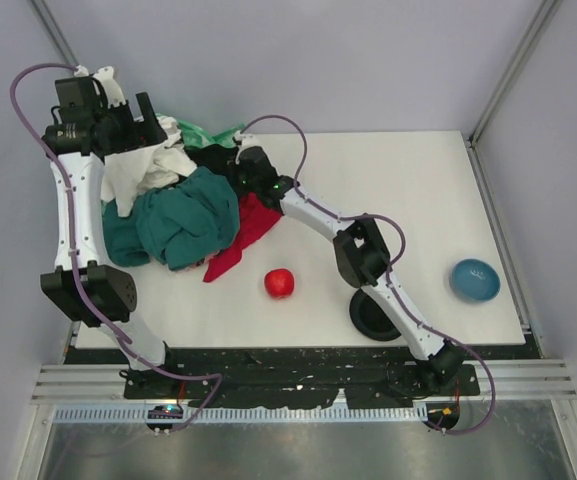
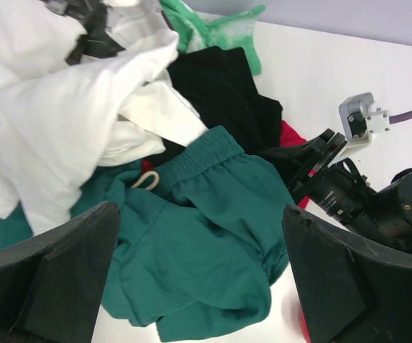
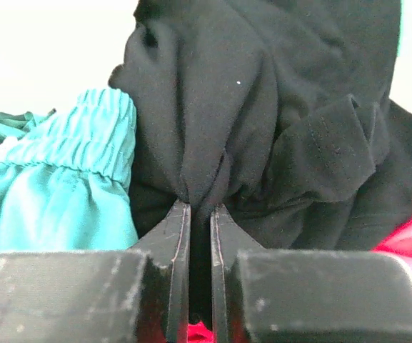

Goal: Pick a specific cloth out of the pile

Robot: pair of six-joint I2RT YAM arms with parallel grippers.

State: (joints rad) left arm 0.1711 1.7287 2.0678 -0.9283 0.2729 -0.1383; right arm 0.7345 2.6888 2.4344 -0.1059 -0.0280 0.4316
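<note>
pinching the cloth (image 3: 277,128) in right gripper (image 3: 200,206) | left gripper (image 2: 200,214) spread over the pile (image 1: 183,215)

From above, the black cloth (image 1: 208,158) shows only as a dark patch behind the teal cloth (image 1: 183,220); the right gripper (image 1: 238,162) covers the rest. The red cloth (image 1: 243,232) runs under the teal cloth. The right wrist view cuts the black cloth off at its top edge.
</note>
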